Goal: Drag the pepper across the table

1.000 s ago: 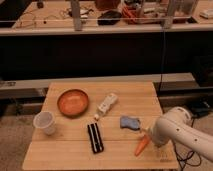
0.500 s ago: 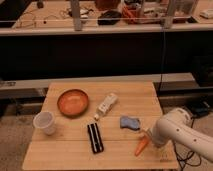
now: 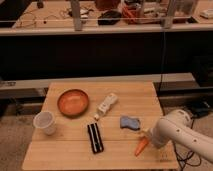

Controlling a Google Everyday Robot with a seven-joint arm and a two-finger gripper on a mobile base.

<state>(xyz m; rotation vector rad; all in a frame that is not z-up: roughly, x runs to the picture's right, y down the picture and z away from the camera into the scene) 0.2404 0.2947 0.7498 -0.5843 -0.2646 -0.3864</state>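
Note:
The pepper (image 3: 141, 145), a small orange tapered cone, lies on the light wooden table (image 3: 65, 152) near its front right corner, just right of and below the blue cloth (image 3: 130, 122). My gripper (image 3: 149, 136) is at the end of the white arm that comes in from the right. It sits right at the pepper's upper end, and the arm hides the fingers and the stem end.
A round orange bowl (image 3: 73, 102) stands at the back left, a clear plastic cup (image 3: 44, 122) at the left edge, a white bottle-like object (image 3: 106, 104) in the middle and a black bar (image 3: 94, 137) at the front centre. A cluttered bench runs behind.

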